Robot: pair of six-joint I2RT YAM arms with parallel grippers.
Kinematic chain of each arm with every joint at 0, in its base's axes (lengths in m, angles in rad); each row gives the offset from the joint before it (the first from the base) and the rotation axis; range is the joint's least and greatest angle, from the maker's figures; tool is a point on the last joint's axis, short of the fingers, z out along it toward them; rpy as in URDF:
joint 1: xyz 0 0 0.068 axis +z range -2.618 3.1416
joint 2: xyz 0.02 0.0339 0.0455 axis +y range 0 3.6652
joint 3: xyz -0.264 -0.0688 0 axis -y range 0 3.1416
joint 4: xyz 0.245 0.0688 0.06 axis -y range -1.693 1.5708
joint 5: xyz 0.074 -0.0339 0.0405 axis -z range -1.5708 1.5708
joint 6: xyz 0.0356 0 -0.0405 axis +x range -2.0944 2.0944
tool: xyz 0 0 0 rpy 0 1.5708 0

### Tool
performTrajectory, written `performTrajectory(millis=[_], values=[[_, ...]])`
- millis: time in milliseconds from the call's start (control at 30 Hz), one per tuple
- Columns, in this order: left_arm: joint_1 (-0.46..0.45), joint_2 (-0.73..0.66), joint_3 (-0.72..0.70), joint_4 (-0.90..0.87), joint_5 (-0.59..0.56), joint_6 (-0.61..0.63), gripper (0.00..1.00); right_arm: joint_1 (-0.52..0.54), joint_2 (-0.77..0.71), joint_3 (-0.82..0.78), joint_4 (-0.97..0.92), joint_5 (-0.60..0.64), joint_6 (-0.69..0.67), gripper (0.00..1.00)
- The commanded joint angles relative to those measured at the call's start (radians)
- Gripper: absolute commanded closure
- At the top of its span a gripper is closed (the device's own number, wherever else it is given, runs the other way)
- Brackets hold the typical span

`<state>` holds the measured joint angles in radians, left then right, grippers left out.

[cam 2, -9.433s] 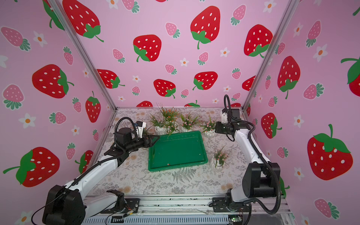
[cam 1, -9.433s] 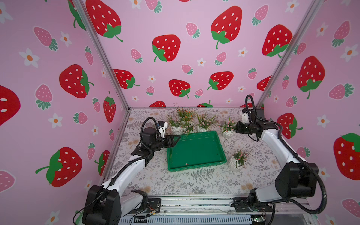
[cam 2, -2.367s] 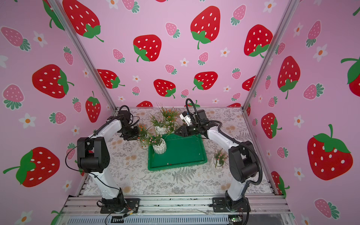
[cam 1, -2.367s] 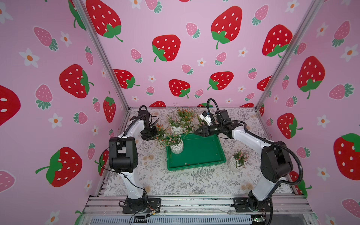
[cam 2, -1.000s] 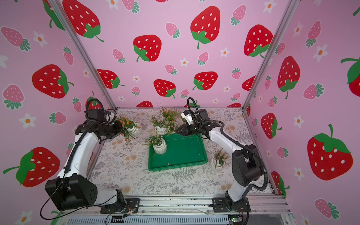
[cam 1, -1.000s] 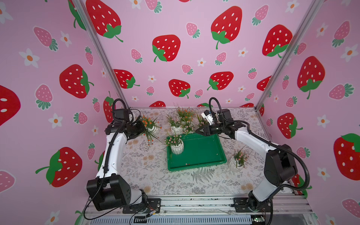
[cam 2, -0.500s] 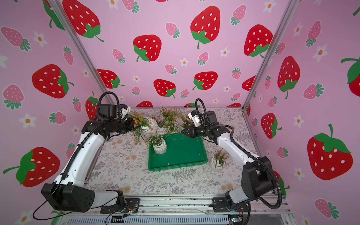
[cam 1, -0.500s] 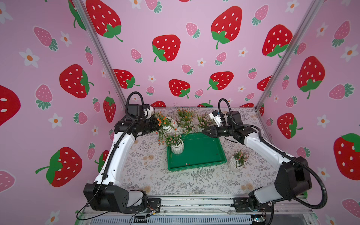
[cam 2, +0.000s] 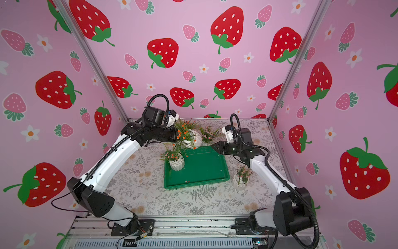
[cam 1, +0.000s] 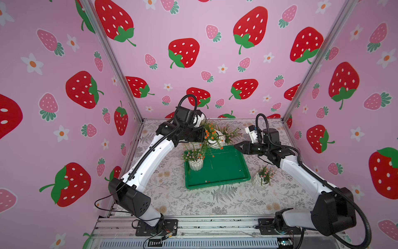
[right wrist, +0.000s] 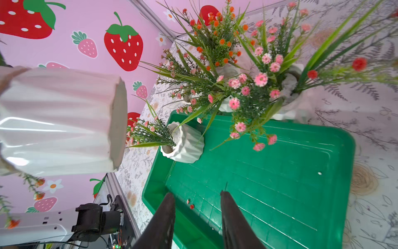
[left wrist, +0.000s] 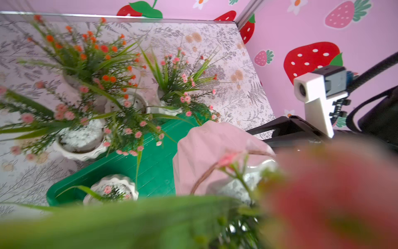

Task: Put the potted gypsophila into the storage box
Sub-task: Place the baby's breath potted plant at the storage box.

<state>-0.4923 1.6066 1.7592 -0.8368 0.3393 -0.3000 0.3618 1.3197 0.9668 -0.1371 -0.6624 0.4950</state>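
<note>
Counting it up: two arms, one green tray (cam 1: 224, 170), and flower pots all over. One pink-flowered pot (cam 1: 196, 165) stands upright inside the tray, at its 9 o'clock edge. The left gripper (cam 1: 202, 137) is clamped onto the orange-flowered pot (cam 2: 193, 140), which hangs tilted in the air near the tray's 12 o'clock rim. One lone pot (cam 1: 258, 183) sits on the table (cam 1: 193, 202) just off the tray's 4 o'clock corner. Behind the tray at 12 o'clock there's a bunch of pots (cam 1: 230, 133) crowded together. I make it at least three, but the leaves overlap too much for an exact number. The right gripper (cam 1: 237, 146) hovers over the tray's 1 o'clock corner, fingers partway apart with nothing between them. A couple of loose orange bits (right wrist: 189, 204) lie on the tray floor. The table has a grey leaf-and-flower print cover. Around it are three pink walls (cam 1: 193, 25) covered in strawberries and daisies, with metal posts (cam 1: 112, 60) in the corners.
</note>
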Motion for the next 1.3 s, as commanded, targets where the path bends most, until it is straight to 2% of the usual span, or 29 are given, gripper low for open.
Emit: performTrajectory(millis=[0,133,267,633,833,1267], values=[[-0.026,0.029,0.080,-0.011,-0.009,0.016,1.00,-0.020,-0.052,-0.023,0.010,0.043,0.022,0.62],[-0.059,0.085,0.082,-0.030,0.017,0.020,1.00,-0.036,-0.082,-0.048,0.001,0.077,0.031,0.62],[-0.086,0.120,0.076,-0.064,-0.004,0.036,1.00,-0.047,-0.106,-0.074,0.001,0.112,0.045,0.63],[-0.088,0.194,-0.046,-0.047,-0.007,0.042,1.00,-0.053,-0.103,-0.094,0.004,0.113,0.048,0.63],[-0.071,0.254,-0.063,-0.038,-0.010,0.038,1.00,-0.053,-0.086,-0.092,0.005,0.100,0.042,0.63],[-0.020,0.319,-0.049,-0.056,-0.098,0.021,1.00,-0.054,-0.024,-0.075,-0.002,0.067,0.020,0.63]])
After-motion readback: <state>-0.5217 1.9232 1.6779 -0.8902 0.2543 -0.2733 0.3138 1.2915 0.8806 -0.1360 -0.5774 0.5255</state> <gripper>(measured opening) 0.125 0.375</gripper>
